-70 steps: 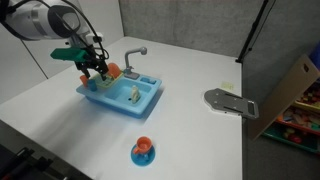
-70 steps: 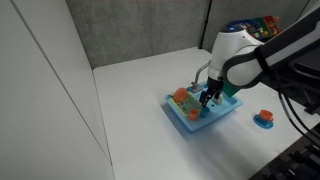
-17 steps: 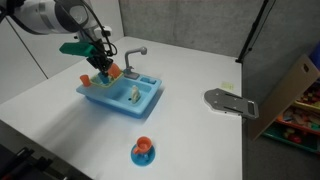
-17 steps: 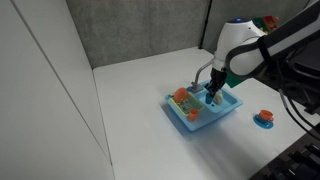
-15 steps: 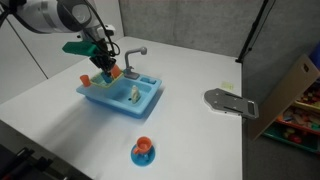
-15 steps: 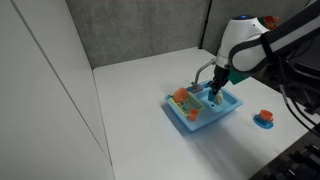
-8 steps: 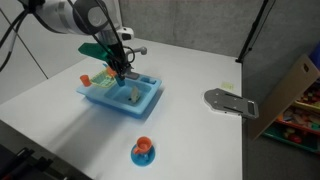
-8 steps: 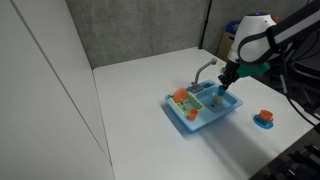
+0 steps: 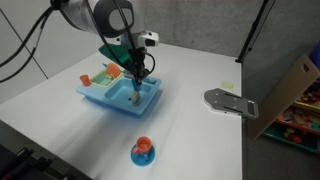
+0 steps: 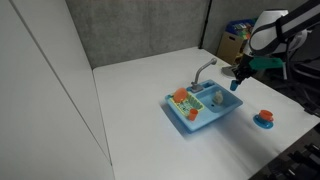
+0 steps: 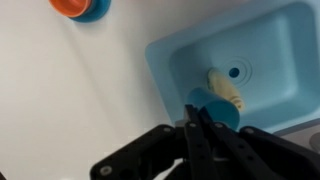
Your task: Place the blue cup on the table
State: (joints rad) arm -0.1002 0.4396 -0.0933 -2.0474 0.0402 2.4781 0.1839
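My gripper (image 11: 203, 128) is shut on the rim of the small blue cup (image 11: 216, 107), which hangs in the air over the near edge of the blue toy sink (image 11: 262, 40). In both exterior views the gripper (image 9: 137, 76) (image 10: 237, 82) hovers above the sink (image 9: 118, 95), lifted off the white table (image 9: 200, 140). The cup (image 10: 236, 87) shows as a small blue spot below the fingers. White table surface (image 11: 60, 90) lies just beside the sink edge under the cup.
An orange cup on a blue saucer (image 9: 143, 150) (image 10: 264, 118) (image 11: 80, 8) stands on the table near the sink. A pale toy (image 11: 226, 86) lies in the basin; orange items (image 9: 100, 74) sit at the sink's far end. A grey flat plate (image 9: 228, 102) lies near the table's edge.
The arm has carried the blue cup from the orange-item end of the sink across the basin to its other side, after closing on it.
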